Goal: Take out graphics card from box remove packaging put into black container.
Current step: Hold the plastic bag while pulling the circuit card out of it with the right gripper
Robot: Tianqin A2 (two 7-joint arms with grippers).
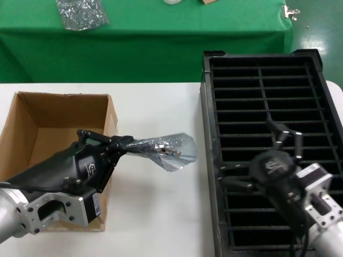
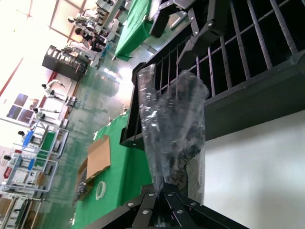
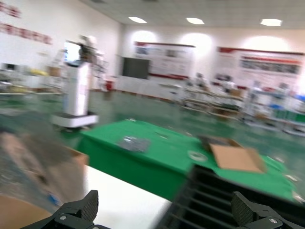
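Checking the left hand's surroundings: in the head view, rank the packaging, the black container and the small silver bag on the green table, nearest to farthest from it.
From the left hand:
1. Packaging, held at its tip.
2. Black container, to its right.
3. Small silver bag, far back on the green table.

White tabletop (image 1: 155, 214) carrying two items: brown cardboard box (image 1: 32, 126) at left, black container (image 1: 268, 107) at right, well apart from each other.

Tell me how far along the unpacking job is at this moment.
Done: the packaging is out of the box, pinched by the left gripper above the table. In hand: something dark shows inside the bag, so unwrapping is not finished. Left: the card into the black container, where the open right gripper hovers.
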